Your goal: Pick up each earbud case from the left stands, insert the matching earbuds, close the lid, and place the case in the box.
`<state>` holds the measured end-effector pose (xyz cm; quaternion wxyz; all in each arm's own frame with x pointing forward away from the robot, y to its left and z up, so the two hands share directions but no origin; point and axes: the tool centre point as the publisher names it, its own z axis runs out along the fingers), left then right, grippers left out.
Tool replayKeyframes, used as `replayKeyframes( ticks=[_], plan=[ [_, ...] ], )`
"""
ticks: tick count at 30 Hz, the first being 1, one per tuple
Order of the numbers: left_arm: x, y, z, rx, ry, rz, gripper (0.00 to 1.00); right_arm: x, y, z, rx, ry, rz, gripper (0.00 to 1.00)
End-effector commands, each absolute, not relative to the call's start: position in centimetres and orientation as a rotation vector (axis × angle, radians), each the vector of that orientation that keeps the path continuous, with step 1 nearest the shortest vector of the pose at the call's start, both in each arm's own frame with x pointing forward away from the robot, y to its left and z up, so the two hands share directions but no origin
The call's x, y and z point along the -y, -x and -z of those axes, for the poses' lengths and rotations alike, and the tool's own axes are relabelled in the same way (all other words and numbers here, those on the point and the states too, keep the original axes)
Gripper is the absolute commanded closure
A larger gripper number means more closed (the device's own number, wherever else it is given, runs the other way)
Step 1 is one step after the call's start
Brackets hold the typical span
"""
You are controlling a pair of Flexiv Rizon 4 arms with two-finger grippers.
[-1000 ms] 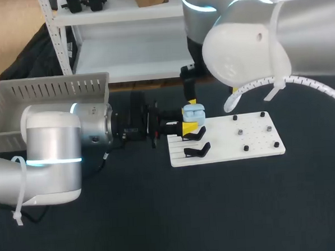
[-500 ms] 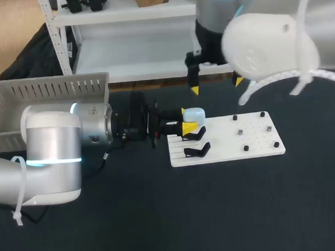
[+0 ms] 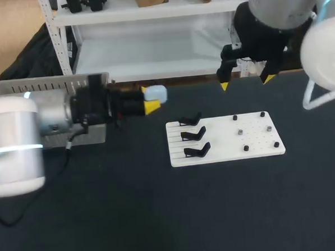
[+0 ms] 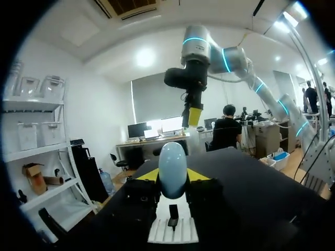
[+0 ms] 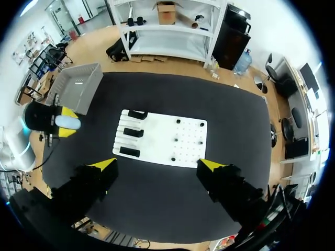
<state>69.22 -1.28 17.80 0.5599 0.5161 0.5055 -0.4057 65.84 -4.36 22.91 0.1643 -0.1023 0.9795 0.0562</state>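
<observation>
My left gripper [image 3: 152, 100] is shut on a pale blue earbud case [image 3: 155, 93], which hangs above the dark table between the grey box [image 3: 47, 84] and the white board [image 3: 258, 137]. In the left wrist view the case [image 4: 172, 168] stands rounded between the yellow tips, its lid looking closed. Three black stands [image 3: 194, 135] on the board's left part carry nothing. Several small dark pieces [image 3: 241, 132] sit on the board's right part. My right gripper [image 3: 246, 82] is wide open and empty, high over the table's far edge; its wrist view looks down on the board [image 5: 183, 141] and the case [image 5: 68, 122].
The grey slotted box [image 5: 78, 86] stands at the table's far left, partly hidden by my left arm in the head view. The dark table [image 3: 172, 215] stretches bare in front of the board.
My left gripper has lifted the case off the top stand and carried it left toward the grey box. My right arm has pulled up and away to the back right.
</observation>
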Motion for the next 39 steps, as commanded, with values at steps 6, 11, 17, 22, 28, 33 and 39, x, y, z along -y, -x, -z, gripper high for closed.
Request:
replayKeyframes(
  ticks=[6, 11, 17, 22, 28, 33, 39],
  plan=[
    [-6.9, -68.2, -21.3, -1.384, -1.035, 0.700, 1.00, 4.5, -65.4, -22.7, -2.713, 0.275, -0.166, 0.00],
    [-10.1, -69.6, -21.6, -1.476, -0.943, 0.646, 1.00, 4.5, -65.4, -22.7, -2.713, 0.275, -0.166, 0.00],
    [-14.2, -72.5, -20.3, -1.567, -0.805, 0.677, 1.00, 4.5, -65.4, -22.7, -2.713, 0.275, -0.166, 0.00],
    [-17.4, -75.6, -17.9, -1.657, -0.760, 0.667, 1.00, 4.5, -65.4, -22.7, -2.713, 0.275, -0.166, 0.00],
    [-21.1, -78.7, -15.0, -1.735, -0.728, 0.667, 1.00, 4.5, -65.4, -22.7, -2.713, 0.275, -0.166, 0.00],
    [-23.5, -81.0, -12.9, -1.773, -0.704, 0.673, 1.00, 4.5, -65.4, -22.7, -2.713, 0.275, -0.166, 0.00],
    [-24.5, -83.1, -12.4, -1.776, -0.713, 0.677, 1.00, 4.5, -65.4, -22.7, -2.713, 0.275, -0.166, 0.00]
  ],
)
